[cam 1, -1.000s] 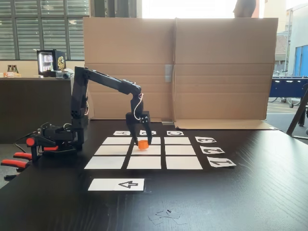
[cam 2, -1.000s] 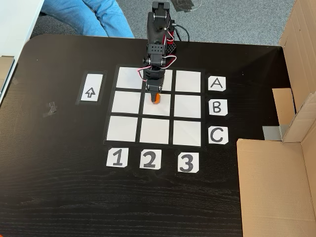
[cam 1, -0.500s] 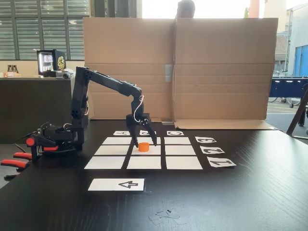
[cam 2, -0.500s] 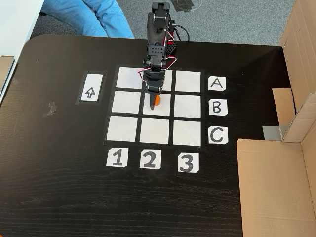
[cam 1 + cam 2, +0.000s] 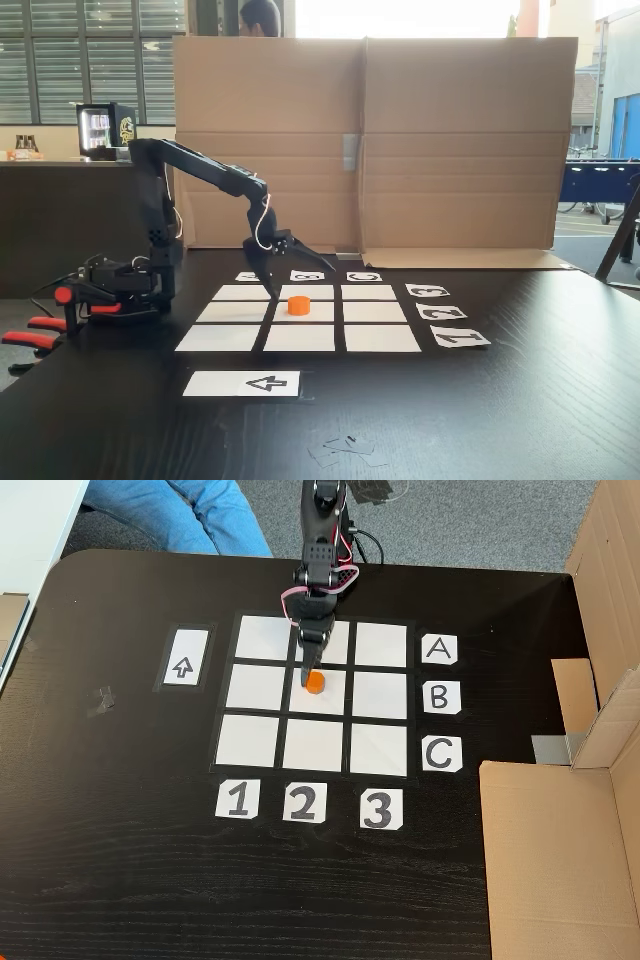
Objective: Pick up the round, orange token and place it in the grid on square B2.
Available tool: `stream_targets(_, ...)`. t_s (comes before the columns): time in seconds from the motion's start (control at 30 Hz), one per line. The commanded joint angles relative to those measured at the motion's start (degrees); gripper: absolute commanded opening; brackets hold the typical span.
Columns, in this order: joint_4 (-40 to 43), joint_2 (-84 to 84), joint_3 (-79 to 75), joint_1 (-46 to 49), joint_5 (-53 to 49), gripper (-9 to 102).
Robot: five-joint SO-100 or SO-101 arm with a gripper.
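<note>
1. A black wood-grain table point(image 5: 520, 400) carries everything, with a tall cardboard screen point(image 5: 400, 140) standing along its far edge and window blinds and a dark counter behind that in the side-on fixed view.
2. Nearest the camera in that view lies a white strip with a black arrow point(image 5: 242, 383); in the fixed view from above the same strip point(image 5: 184, 658) sits to the left of the paper squares.
3. Next comes the grid point(image 5: 250, 742) of nine white rectangles, with number labels point(image 5: 303, 805) along one side and letter labels point(image 5: 441, 697) along another.
4. The orange token point(image 5: 298, 305) rests flat on the centre square point(image 5: 312, 708); from above, the token point(image 5: 315, 683) sits in that square's upper half, towards the arm.
5. The gripper point(image 5: 298, 272) hangs above the middle row of the grid, its fingers spread wide and holding nothing, clear of the token.
6. From above, the gripper point(image 5: 306, 666) points down at the token's near edge.
7. Farther back the arm's base point(image 5: 125, 285) is clamped at the table edge by orange-handled clamps point(image 5: 35, 335).
8. A person's legs in blue jeans point(image 5: 185, 510) show beyond the table in the view from above.
</note>
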Motion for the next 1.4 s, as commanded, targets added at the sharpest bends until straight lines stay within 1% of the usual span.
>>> stream_targets(0.0, -1.23, 18.02, 7.82, 7.38, 0.09, 56)
stream_targets(0.03, -0.26, 21.97, 9.14, 11.43, -0.18, 55)
stream_targets(0.1, 1.49, 29.62, 11.16, 21.27, -2.29, 48)
stream_targets(0.17, 1.93, 33.93, 11.95, 32.61, -4.83, 28)
stream_targets(0.23, -0.18, 36.74, 13.01, 44.21, -5.01, -1)
stream_targets(0.37, -4.57, 43.07, 16.70, 62.75, -4.92, -1)
stream_targets(0.5, -4.92, 51.24, 20.48, 76.64, -5.54, -1)
stream_targets(0.53, -3.96, 53.17, 20.74, 80.07, -6.15, -1)
stream_targets(0.6, -5.71, 57.83, 23.38, 87.71, -5.80, -1)
stream_targets(0.67, -5.80, 64.69, 27.60, 91.76, -5.80, -1)
stream_targets(0.9, 1.67, 84.99, 38.23, 101.87, -6.06, -1)
stream_targets(1.03, -1.14, 84.99, 42.71, 103.01, -6.06, -1)
stream_targets(1.37, -1.14, 84.99, 42.71, 102.57, -6.15, -1)
